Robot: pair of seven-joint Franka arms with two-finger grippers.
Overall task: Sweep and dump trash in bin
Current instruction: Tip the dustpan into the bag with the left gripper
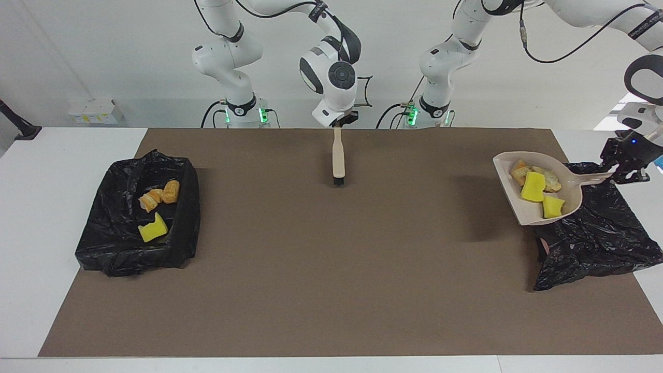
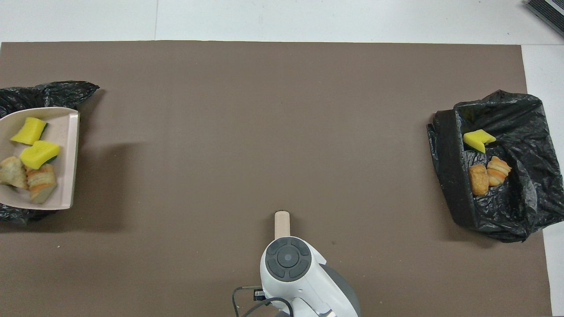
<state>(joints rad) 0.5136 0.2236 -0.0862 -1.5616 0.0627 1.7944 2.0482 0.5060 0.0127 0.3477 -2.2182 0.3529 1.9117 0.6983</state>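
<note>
— Brown mat (image 1: 331, 269), black-bagged bin (image 1: 601, 243) at the left arm's end. Why raised there?

— Held level over it by left gripper (image 1: 625, 176), clamped on dustpan (image 1: 533, 215) handle; trash (image 1: 533, 186) in the pan, well clear of the jaws.

— Right gripper (image 1: 339, 124)?

— Waiting, closed on brush (image 1: 339, 160).

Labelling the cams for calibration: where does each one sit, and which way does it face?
Facing view: high across the table, looking at the robots; shows both arms, the right pincer holding the brush, the left pincer holding the dustpan over a black bin bag.
Overhead view: high above the robots' end, looking steeply down and forward; only the right arm's wrist shows.
Shared: brush, dustpan with scraps, the other bin bag, half a turn apart.
</note>
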